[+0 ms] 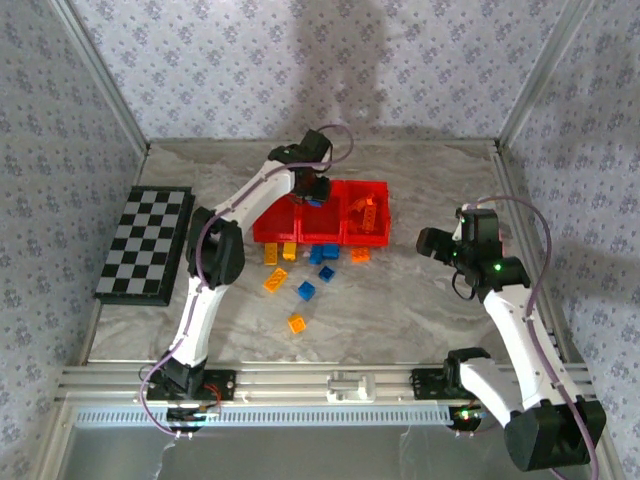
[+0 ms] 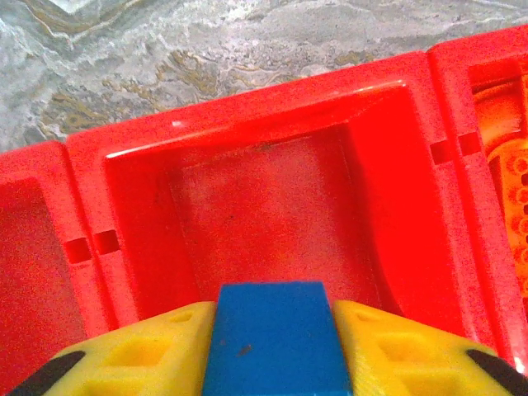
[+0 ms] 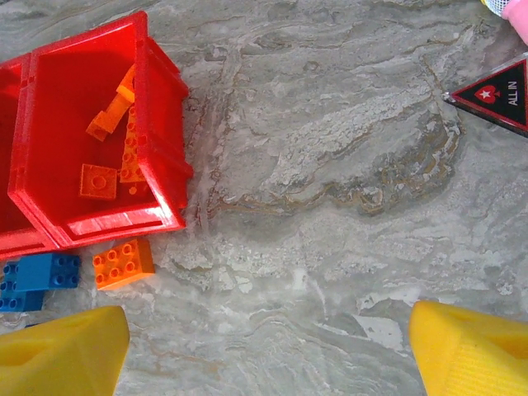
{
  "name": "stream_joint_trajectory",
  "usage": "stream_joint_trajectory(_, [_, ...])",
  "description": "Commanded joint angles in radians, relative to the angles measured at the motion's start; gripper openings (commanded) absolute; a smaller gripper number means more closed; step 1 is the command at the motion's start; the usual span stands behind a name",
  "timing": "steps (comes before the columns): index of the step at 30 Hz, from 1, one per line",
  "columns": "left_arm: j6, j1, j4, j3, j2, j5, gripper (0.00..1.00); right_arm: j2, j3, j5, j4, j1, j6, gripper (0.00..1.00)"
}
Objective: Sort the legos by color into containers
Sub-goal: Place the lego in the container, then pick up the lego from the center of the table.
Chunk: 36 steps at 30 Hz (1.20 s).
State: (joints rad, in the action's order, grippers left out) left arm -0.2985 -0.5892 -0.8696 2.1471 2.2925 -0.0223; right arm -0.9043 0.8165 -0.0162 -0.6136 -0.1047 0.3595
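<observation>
Your left gripper is clamped on a blue brick. The brick is pinched between the two yellow fingers and juts out ahead of them. Straight below it is the middle bin of the three red containers, and you look down onto its red floor. The brick is held above that bin, not resting in it. Past the dividing wall to the right, the right bin holds orange pieces.

Your right gripper is spread wide over the marble table, well to the right of the row. In its wrist view the right bin lies ahead and to the left. An orange brick sits just outside that bin's near wall, with a blue one near it. A black triangular card reading ALL IN lies off to the right.

From the top camera, the other loose legos are scattered on the table in front of the containers. Two yellow-orange ones lie just before the left bin, blue ones sit toward the middle, and orange ones lie nearer you. A checkered board rests at the table's left edge, well apart from everything.
</observation>
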Motion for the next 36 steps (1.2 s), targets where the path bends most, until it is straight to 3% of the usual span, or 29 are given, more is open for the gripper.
stream_joint_trajectory(1, [-0.001, -0.009, 0.039, -0.063, -0.067, 0.046, 0.5, 0.016, -0.012, -0.016, -0.03, 0.006, -0.012, 0.9])
stream_joint_trajectory(4, [0.011, -0.009, 0.059, -0.099, -0.109, 0.058, 0.58, 0.021, -0.014, -0.016, -0.032, 0.007, -0.01, 0.9])
stream_joint_trajectory(11, [0.045, -0.028, 0.057, -0.206, -0.262, 0.06, 0.68, 0.026, -0.016, -0.015, -0.03, 0.008, -0.004, 0.9])
stream_joint_trajectory(22, [0.09, -0.172, 0.113, -0.795, -0.64, 0.068, 0.77, 0.029, -0.031, -0.038, -0.028, 0.01, 0.007, 0.9])
stream_joint_trajectory(28, [0.064, -0.257, 0.116, -0.933, -0.659, 0.062, 0.76, 0.01, -0.062, -0.064, 0.008, 0.01, 0.032, 0.9])
stream_joint_trajectory(36, [0.033, -0.26, 0.185, -0.999, -0.597, 0.076, 0.77, -0.016, -0.057, -0.082, 0.035, 0.006, 0.047, 0.9])
